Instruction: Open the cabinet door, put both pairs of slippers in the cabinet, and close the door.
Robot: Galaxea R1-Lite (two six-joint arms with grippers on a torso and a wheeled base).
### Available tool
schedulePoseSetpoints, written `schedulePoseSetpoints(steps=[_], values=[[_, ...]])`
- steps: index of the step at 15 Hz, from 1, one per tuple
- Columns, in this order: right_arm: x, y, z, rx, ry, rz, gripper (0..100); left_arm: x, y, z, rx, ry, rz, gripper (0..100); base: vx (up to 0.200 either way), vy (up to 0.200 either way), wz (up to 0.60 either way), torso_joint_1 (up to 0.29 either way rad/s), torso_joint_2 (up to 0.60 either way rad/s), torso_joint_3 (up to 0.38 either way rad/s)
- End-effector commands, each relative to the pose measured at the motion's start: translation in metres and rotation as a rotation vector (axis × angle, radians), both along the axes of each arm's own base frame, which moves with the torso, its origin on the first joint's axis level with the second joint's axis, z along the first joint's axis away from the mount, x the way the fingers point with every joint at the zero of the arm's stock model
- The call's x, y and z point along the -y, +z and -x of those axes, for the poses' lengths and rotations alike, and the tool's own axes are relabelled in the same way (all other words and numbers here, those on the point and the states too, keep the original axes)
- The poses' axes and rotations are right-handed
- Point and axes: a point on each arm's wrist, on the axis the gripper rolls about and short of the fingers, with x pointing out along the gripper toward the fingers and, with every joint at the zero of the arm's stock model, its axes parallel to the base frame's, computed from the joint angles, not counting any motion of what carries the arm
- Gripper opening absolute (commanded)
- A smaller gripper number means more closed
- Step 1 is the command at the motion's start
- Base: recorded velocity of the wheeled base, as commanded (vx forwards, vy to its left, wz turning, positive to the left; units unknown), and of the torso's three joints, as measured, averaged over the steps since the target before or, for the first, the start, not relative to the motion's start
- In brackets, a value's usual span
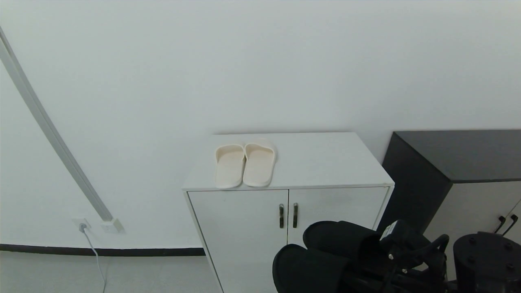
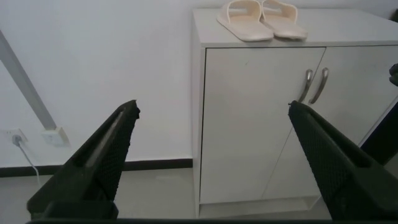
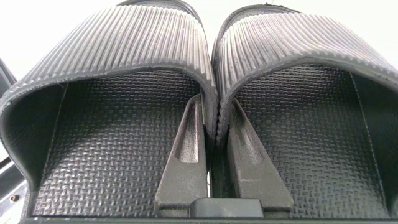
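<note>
**Head view**
- Cabinet (image 1: 325, 162): white, against the wall; doors shut, handles (image 1: 288, 215) side by side at the centre seam.
- Cream slippers (image 1: 244, 165): on the cabinet top, left half, side by side and touching, reaching the front edge.
- Black slippers (image 1: 333, 252): off the floor, in front of the right door, low, side by side.
- Right gripper (image 1: 392, 254): just right of the black slippers, at their open ends.
- Dark cabinet (image 1: 447, 154): right of the white one, close beside it.
- Socket (image 1: 81, 224): low on the wall, left of the cabinet; cable (image 1: 95, 256) hangs from it to the floor. Conduit (image 1: 49, 126) runs slantwise down the wall to just beside the socket.

**Left wrist view**
- Left gripper (image 2: 212, 112): claw wide, holds nothing; fingers (image 2: 99, 162) well apart, short of the cabinet (image 2: 249, 124), at door height.
- Cream slippers (image 2: 261, 18): on the cabinet top, above the left door.
- Handles (image 2: 313, 84): at the seam, doors shut.
- Socket (image 2: 53, 135) and conduit (image 2: 22, 81): on the wall, left of the cabinet.

**Right wrist view**
- Right gripper (image 3: 214, 118): claw narrow, clamps the two inner side walls of the black slippers (image 3: 124, 124) together; one of the fingers (image 3: 186, 162) inside each slipper, flat on the textured footbed, under the ribbed straps.
</note>
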Motion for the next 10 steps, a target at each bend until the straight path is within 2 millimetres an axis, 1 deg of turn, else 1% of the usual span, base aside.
schedulePoseSetpoints(steps=[1,4,10], values=[[0.0002,-0.0005,0.0007,-0.001,0.002,0.002,0,0.0,0.0,-0.0001,-0.001,0.0,0.001,100,0.0,0.0,0.0,-0.173,0.39,0.222],[0.0004,-0.0009,0.0009,-0.002,0.002,0.003,0,0.0,0.0,-0.0001,-0.001,0.0,0.001,100,0.0,0.0,0.0,-0.194,0.45,0.253],[-0.0005,-0.0031,0.0015,-0.007,0.011,0.013,0,0.0,0.0,-0.0001,-0.001,0.0,0.001,100,0.0,0.0,0.0,-0.222,0.55,0.315]])
